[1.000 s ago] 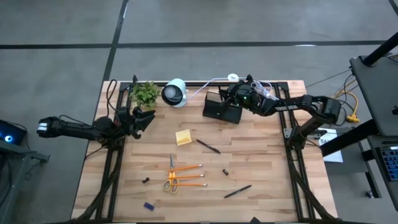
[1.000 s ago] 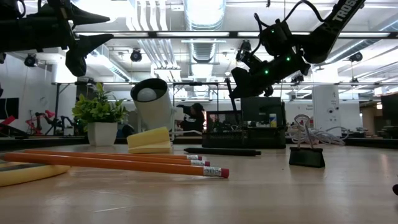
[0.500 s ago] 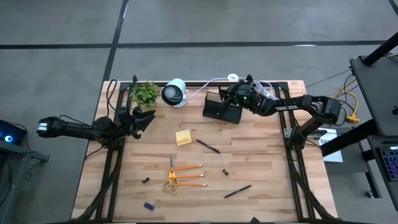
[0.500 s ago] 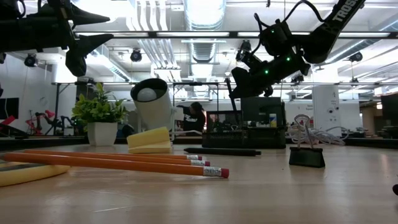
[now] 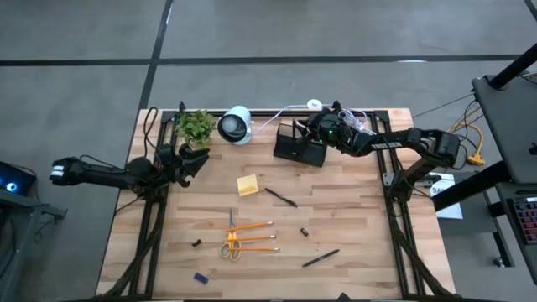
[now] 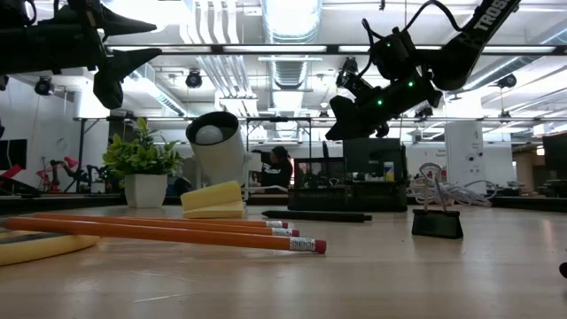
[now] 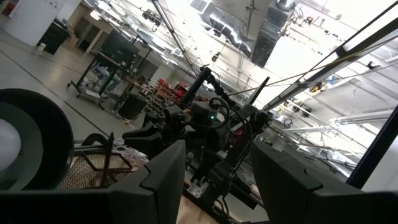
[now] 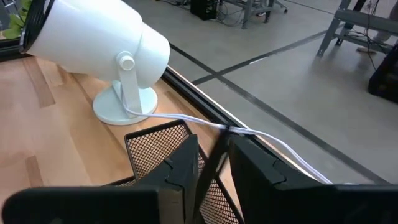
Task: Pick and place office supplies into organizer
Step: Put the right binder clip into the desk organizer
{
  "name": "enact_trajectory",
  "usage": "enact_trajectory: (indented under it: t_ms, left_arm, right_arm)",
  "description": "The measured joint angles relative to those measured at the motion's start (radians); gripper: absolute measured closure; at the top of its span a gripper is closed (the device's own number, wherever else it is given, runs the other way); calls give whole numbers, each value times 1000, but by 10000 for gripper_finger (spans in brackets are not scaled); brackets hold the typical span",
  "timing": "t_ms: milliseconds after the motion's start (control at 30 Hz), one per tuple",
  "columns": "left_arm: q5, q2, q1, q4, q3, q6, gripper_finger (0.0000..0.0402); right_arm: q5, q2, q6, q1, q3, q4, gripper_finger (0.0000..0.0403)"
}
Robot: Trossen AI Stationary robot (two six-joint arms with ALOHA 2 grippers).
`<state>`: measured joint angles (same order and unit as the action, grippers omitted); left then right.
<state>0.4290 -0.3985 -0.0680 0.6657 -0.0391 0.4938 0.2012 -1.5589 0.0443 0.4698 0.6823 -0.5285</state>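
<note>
The black mesh organizer [image 5: 300, 149] [image 6: 354, 193] stands at the table's far side. My right gripper [image 5: 304, 130] [image 8: 214, 146] hovers over its taller back section [image 8: 155, 140], fingers parted, a thin black pen [image 8: 213, 163] between them. On the table lie a yellow sticky-note pad [image 5: 247, 184], yellow-handled scissors [image 5: 232, 239], orange pencils [image 5: 256, 237] [image 6: 177, 229], two black pens [image 5: 281, 197] [image 5: 320, 257], dark clips [image 5: 305, 230] [image 5: 196, 243] and a blue piece [image 5: 200, 277]. My left gripper [image 5: 200, 159] [image 7: 217, 162] waits open above the table's left side. My right gripper has the black pen's upper part [image 8: 217, 149] in the gap between its parted fingers, which slant down from the table's right. Mesh shows between the pen and one finger [image 8: 255, 174]; whether the other finger touches it I cannot tell. The pen stands tilted, its lower part inside the organizer.
A white round lamp [image 5: 236, 124] [image 8: 93, 43] and a green potted plant [image 5: 195, 126] stand left of the organizer along the far edge. A white cable [image 8: 186, 118] runs behind the organizer. A binder clip [image 6: 437, 221] stands on the wood.
In the low view the black pen that stood up beside my right gripper's fingers now sits lower, down in the organizer. Both arms have kept their place.
</note>
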Motion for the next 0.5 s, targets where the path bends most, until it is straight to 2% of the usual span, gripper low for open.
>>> enact_trajectory:
  t_ms: [300,500]
  left_arm:
    - [0,0,0,0,0,0,235]
    - [0,0,0,0,0,0,235]
  right_arm:
    - [0,0,1,0,0,0,340]
    - [0,8,32,0,0,1,337]
